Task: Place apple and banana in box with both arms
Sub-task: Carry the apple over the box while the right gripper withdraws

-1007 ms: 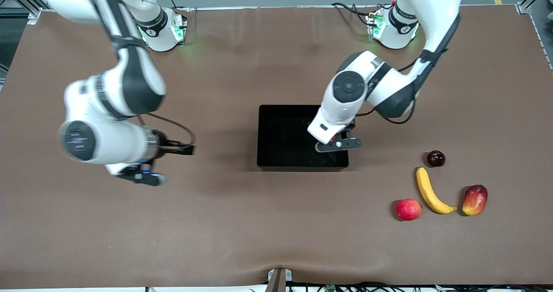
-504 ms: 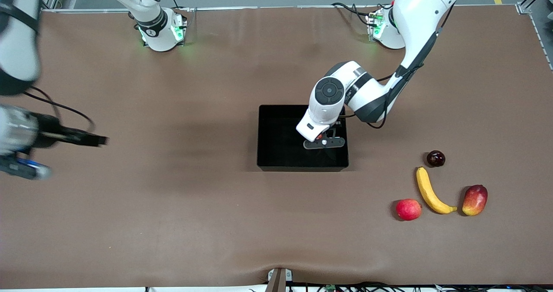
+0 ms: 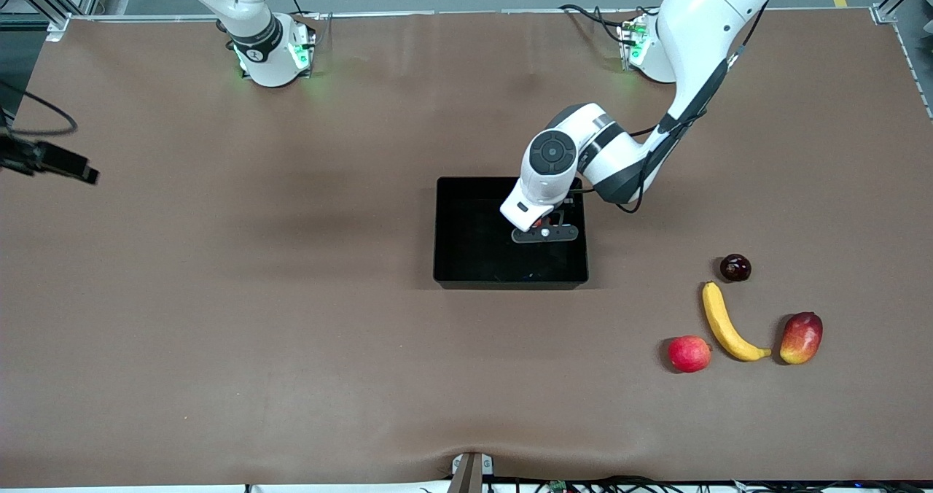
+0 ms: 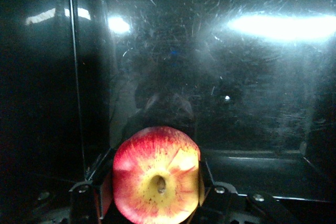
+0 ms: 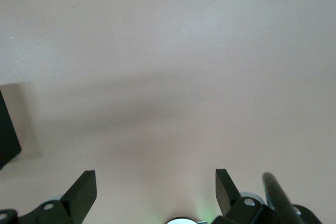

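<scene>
The apple (image 4: 157, 181) was held tight between the fingers of the left gripper (image 3: 545, 232), which hung over the box (image 3: 466, 259), low inside its walls. The banana (image 3: 729, 323) was left on the table (image 3: 291, 332), well apart toward the left arm's end. The right gripper (image 5: 156, 187) was spread wide over bare table, holding nothing.

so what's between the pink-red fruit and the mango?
The banana lies between the pink-red fruit and the mango, its tip end pointing toward the mango, touching neither. This shows in the front view only.
</scene>
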You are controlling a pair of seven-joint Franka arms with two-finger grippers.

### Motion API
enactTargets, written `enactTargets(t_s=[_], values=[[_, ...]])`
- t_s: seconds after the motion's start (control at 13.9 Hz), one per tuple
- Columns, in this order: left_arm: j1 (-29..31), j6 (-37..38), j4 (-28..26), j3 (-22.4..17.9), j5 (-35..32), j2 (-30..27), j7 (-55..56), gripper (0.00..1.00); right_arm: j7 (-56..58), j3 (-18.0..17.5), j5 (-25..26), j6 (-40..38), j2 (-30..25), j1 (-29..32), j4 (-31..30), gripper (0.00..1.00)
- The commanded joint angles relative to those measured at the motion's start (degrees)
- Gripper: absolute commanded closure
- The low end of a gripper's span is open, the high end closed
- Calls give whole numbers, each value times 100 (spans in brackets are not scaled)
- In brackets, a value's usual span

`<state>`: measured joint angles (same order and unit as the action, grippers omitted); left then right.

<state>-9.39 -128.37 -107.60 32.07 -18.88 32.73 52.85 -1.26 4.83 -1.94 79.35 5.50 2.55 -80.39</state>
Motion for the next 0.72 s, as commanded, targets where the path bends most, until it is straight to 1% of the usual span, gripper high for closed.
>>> enactTargets(t_s=[0.0, 0.07, 0.14, 0.22, 0.29, 0.43, 0.5, 0.58, 0.65], values=[[-81, -119, -42, 19, -133, 23, 339, 73, 293, -97, 53, 152, -750, 247, -950, 0], [-81, -119, -41, 19, -133, 23, 418, 62, 302, -123, 53, 290, -865, 212, -1161, 0], [-72, -119, -33, 10, -133, 23, 436, 36, 293, -132, 123, 335, -866, 177, -1146, 0], [-63, -119, -24, 10, -133, 23, 445, 4, 311, -132, 141, 327, -858, 185, -946, 0], [-63, -119, -15, 10, -133, 14, 445, 0, 354, -132, 141, 327, -849, 185, -787, 0], [24, -57, 29, 10, -133, -126, 419, 0, 407, -149, 351, 371, -840, 106, -750, 0], [59, 47, 81, 1, -133, -344, 393, 0, 407, -149, 361, 371, -840, 80, -741, 0], [112, 405, 256, -16, -124, -485, 366, 0, 407, -158, 352, 353, -840, 79, -724, 0], [217, 861, 631, -16, -133, -522, 331, 0, 407, -158, 352, 344, -840, 71, -724, 0]])
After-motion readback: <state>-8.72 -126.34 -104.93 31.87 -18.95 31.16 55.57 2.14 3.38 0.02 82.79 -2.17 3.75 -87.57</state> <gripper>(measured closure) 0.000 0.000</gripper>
